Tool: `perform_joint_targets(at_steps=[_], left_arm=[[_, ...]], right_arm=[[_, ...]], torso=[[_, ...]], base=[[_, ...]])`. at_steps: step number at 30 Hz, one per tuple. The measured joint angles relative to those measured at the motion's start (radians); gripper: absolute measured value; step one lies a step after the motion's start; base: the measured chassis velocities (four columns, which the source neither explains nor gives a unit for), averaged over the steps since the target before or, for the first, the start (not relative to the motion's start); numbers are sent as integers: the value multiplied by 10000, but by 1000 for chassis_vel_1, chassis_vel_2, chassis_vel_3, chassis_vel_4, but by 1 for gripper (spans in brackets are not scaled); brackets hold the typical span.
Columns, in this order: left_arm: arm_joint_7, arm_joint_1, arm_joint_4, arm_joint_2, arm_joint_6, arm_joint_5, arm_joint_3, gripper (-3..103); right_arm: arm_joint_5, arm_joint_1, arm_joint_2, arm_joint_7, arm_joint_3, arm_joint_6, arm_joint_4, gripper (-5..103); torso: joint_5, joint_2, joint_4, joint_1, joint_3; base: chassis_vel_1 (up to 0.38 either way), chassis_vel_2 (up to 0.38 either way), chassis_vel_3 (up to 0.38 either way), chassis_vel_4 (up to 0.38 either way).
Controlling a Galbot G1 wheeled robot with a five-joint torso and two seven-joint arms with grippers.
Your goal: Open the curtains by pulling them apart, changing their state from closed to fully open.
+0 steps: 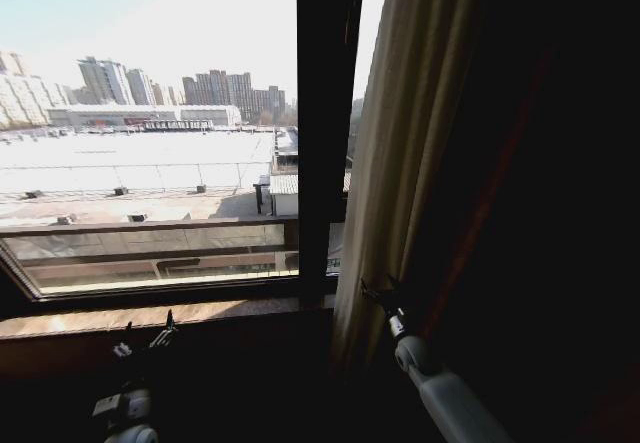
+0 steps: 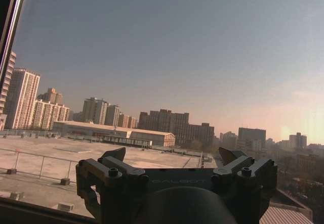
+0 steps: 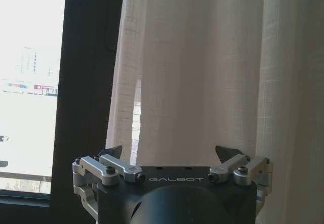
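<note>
The curtains were seen gathered at the right side of the window, just beside the black frame bar, and the large pane on the left was already uncovered, with roofs and towers visible through it. The right gripper was held low against the bottom part of the fabric; in the right wrist view its fingers were spread wide, and the cloth hung close in front of them but was not caught. The left gripper was kept low near the window sill, also wide open and holding nothing, facing the bare glass. It was judged that a risk remained here: if the right fingers were closed on too few pleats, the thin fabric could slip out, or it could be dragged down instead of sideways. No containers were found in the scene.
</note>
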Motion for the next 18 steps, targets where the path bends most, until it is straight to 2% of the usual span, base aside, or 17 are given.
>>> perform_joint_targets(at_steps=[11, 18], left_arm=[[-1, 0, 0, 0, 0, 0, 0, 100], [-1, 0, 0, 0, 0, 0, 1, 100]], right_arm=[[-13, 27, 10, 17, 2, 11, -29, 100], [-19, 35, 12, 23, 3, 16, -39, 100]], torso=[[0, 0, 0, 0, 0], [0, 0, -1, 0, 0]], base=[[0, 0, 0, 0], [80, 47, -66, -57]])
